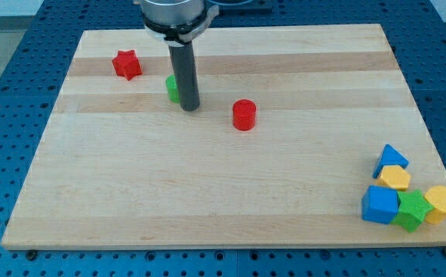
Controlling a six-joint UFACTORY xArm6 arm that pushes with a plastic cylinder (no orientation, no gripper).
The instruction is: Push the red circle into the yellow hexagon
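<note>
The red circle (244, 115) stands on the wooden board (208, 192), a little above the middle. The yellow hexagon (395, 178) lies at the lower right in a cluster of blocks. My tip (190, 107) rests on the board to the left of the red circle, a short gap apart from it. The rod hides most of a green block (172, 88) just behind it on its left.
A red star (127, 65) lies at the upper left. Around the yellow hexagon sit a blue triangular block (390, 158), a blue cube (381, 205), a green star-like block (413, 210) and a yellow heart (439, 203), close to the board's right edge.
</note>
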